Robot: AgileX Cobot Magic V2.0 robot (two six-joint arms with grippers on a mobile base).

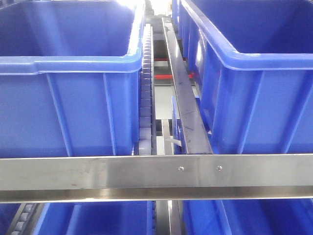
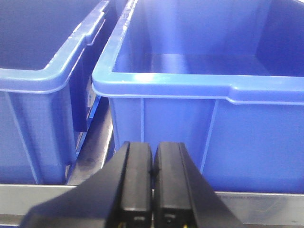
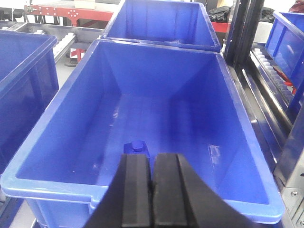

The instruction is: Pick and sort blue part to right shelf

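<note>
A small blue part [image 3: 137, 146] with a round knob on top lies on the floor of a large blue bin [image 3: 71, 109] in the right wrist view. My right gripper [image 3: 151, 159] hangs above the bin's near rim, shut and empty, its tips just in front of the part. My left gripper [image 2: 152, 148] is shut too, with nothing in it, before the front wall of another blue bin [image 2: 213, 90]. The right shelf shows its steel front rail [image 1: 98, 174], a white roller track [image 1: 145, 103] and rimmed blue bins [image 1: 68, 63].
A second blue bin [image 3: 161, 21] stands behind the one with the part, and another bin [image 3: 23, 71] lies to its left. A steel divider rail [image 1: 183, 93] runs between the bins. Lower-tier bins [image 1: 98, 218] show under the front rail. A red frame [image 3: 71, 12] stands far back.
</note>
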